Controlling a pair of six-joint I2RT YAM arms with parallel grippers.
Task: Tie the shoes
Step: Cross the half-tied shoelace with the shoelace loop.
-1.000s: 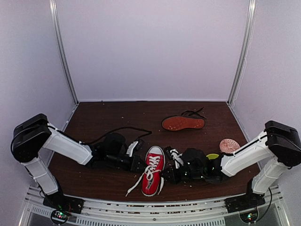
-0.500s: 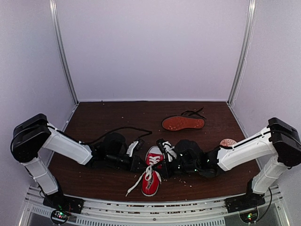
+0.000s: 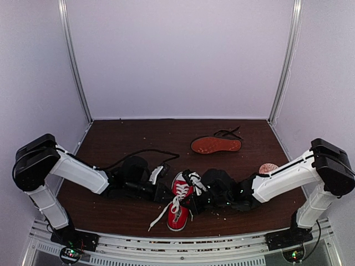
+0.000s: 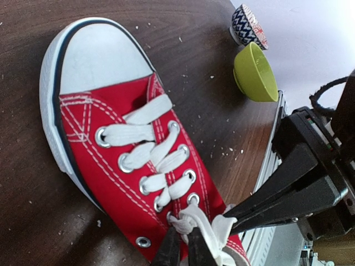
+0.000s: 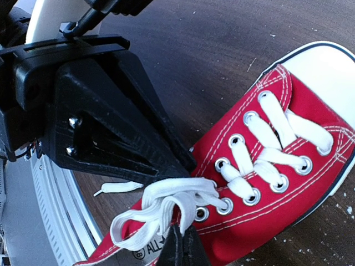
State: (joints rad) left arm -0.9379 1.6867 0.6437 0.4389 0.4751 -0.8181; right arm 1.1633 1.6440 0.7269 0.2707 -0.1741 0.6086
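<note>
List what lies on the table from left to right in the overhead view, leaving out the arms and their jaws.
Red sneaker → black shoe showing its sole → pinkish bowl.

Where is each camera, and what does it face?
Top external: above, behind, looking down on the dark brown table; left arm and right arm meet at the red canvas sneaker.
Left wrist: on the left arm, facing white laces; left gripper tips at bottom.
Right wrist: on the right arm, facing the same laces; right gripper tips at bottom.
Shared: each wrist view shows the other gripper.
</note>
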